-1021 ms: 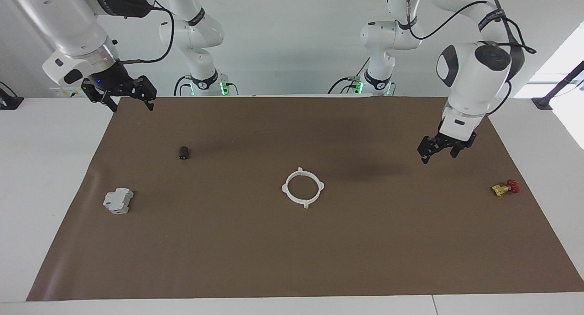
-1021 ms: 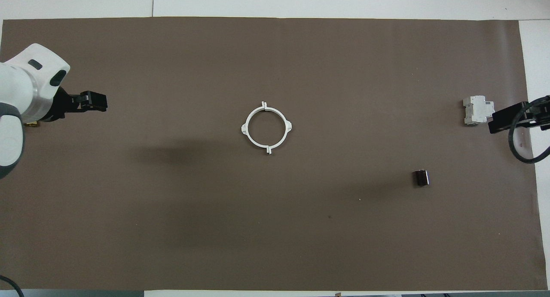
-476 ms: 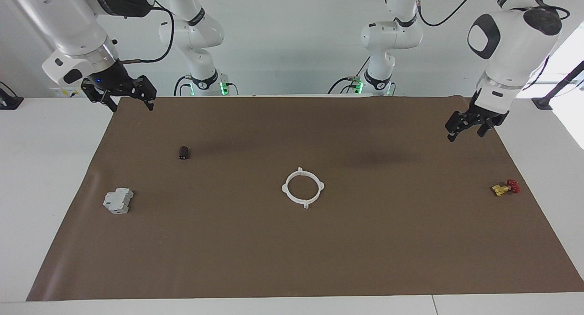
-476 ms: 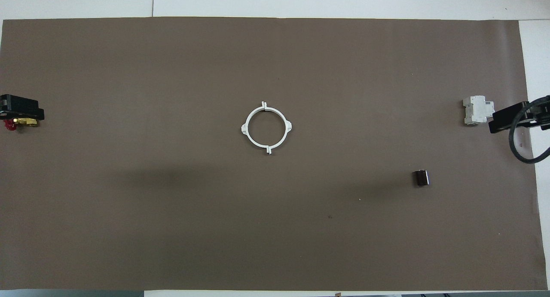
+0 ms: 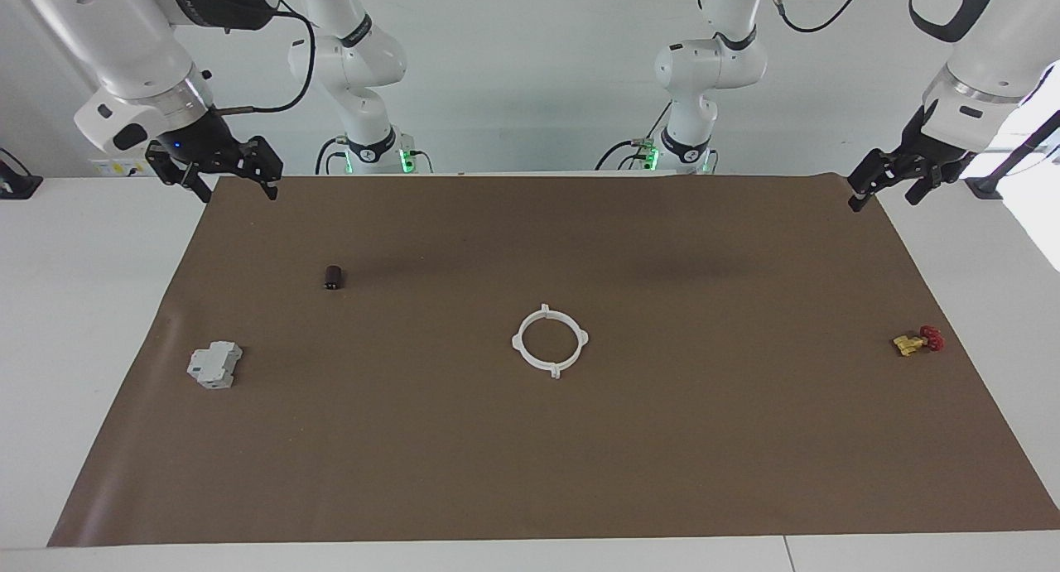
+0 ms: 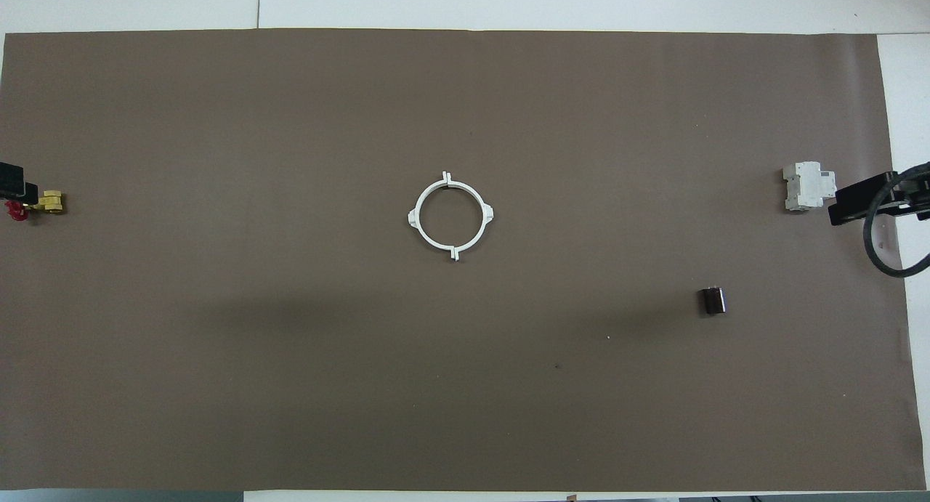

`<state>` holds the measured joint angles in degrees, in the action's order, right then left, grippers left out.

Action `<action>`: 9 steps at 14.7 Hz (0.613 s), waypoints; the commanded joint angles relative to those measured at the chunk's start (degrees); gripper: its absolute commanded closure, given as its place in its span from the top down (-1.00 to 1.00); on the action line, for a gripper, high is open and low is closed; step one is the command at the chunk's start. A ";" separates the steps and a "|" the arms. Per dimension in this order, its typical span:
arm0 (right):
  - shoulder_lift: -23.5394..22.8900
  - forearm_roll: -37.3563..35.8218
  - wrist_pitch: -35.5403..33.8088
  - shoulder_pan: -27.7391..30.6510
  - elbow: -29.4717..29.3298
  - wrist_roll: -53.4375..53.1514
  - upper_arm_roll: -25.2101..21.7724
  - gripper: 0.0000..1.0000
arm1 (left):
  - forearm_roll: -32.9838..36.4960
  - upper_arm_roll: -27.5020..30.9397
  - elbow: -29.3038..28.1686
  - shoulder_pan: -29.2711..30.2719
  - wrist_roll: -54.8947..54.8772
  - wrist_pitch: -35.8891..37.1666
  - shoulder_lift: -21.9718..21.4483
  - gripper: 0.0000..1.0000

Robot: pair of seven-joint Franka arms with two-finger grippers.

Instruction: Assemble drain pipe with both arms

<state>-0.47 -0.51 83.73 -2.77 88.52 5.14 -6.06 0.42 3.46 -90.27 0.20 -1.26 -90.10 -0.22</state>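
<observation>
- Right end effector [image 5: 214, 173]: raised over the tabletop corner at the right arm's end, by the robots' edge of the brown mat [image 5: 530, 473]; fingers spread, empty; unmoved over the last second; waiting.
- Grey block [image 5: 214, 365]: on the mat near the edge at the right arm's end.
- Small dark cylinder [image 5: 333, 276]: nearer to the robots than the grey block.
- Drain pipe [image 5: 550, 341]: mid-mat, both white arcs meeting as one closed ring, touched by neither arm.
- Left end effector [image 5: 901, 177]: fingers spread, empty; has pulled up and out to the corner at the left arm's end.
- Yellow valve [image 5: 917, 340]: near that end's edge.
- Judgement: ring appears assembled; both arms retired, task likely finished.
</observation>
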 commanded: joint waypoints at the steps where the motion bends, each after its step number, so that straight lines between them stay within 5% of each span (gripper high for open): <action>1: 0.56 -0.37 0.91 0.57 0.34 0.92 0.35 1.00 | -0.86 -0.29 -0.34 0.42 -0.59 1.68 -0.13 1.00; 9: 0.56 -0.37 0.82 0.40 0.34 0.92 0.35 1.00 | -0.86 -0.29 -0.44 0.42 -0.59 1.42 -0.13 1.00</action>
<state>-0.44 -0.51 83.73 -2.77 88.50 5.14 -6.06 0.39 3.38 -90.41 0.20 -1.25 -89.39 -0.04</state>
